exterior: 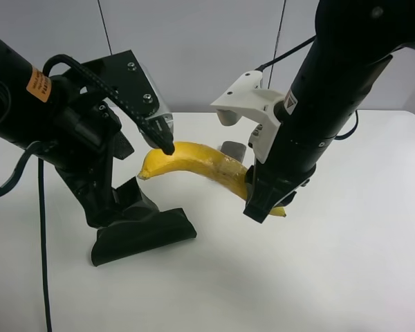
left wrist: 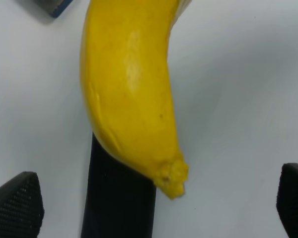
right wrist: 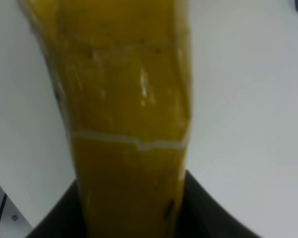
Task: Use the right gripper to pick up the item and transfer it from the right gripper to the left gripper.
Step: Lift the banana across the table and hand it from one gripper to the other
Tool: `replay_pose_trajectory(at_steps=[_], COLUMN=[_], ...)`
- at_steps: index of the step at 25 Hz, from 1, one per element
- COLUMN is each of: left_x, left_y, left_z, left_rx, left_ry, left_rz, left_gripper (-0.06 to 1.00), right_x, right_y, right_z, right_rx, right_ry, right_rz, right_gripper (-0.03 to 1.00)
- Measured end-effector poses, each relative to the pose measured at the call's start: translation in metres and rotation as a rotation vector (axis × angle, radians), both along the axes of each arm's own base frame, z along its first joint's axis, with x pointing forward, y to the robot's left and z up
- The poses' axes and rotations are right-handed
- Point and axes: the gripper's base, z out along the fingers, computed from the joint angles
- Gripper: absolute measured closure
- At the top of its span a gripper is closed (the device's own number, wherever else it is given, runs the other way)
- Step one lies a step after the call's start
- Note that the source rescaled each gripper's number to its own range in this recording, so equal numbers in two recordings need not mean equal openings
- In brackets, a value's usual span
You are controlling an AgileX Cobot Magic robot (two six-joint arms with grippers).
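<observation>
1. The right claw (exterior: 264, 203) is clenched on 1 end of a yellow banana (exterior: 194, 160), holding it above the white desk (exterior: 332, 277).
2. The left claw (left wrist: 154, 198) is released and spread wide, with the banana's free tip between its 2 fingers.
3. A dark pouch (exterior: 145, 235) lies on the desk below the left claw.

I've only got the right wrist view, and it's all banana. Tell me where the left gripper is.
Observer: The left gripper is open around the banana's free tip, with its fingers clear of it on both sides.
Operator: Confirm which end the right gripper has.
Observer: The right gripper is shut on the banana near the opposite end.
Operator: Report what's under the banana.
Observer: A dark pouch lies on the table below the free tip.
</observation>
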Motion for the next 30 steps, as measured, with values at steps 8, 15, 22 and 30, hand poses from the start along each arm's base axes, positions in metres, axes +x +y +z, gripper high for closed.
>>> replay_pose_trajectory(at_steps=[8,15,22,30], left_x=[0.018,0.017,0.021,0.023], left_y=[-0.019,-0.038,-0.044,-0.045], left_z=[0.018,0.007,0.001,0.003], left_rx=[-0.03,0.028,0.055,0.043], left_ry=[-0.016,-0.017,-0.06,-0.095], left_rz=[-0.002,-0.096,-0.122,-0.122], left_gripper=[0.05,0.05,0.29,0.93], right_x=[0.001,0.001,0.001,-0.001], right_y=[0.001,0.001,0.001,0.001], right_z=[0.0,0.0,0.0,0.0], right_rx=[0.009,0.011,0.011,0.005], right_ry=[-0.006,-0.008,-0.008,0.013], right_rz=[-0.008,-0.009,-0.009,-0.01], right_gripper=[0.96,0.96,0.96,0.96])
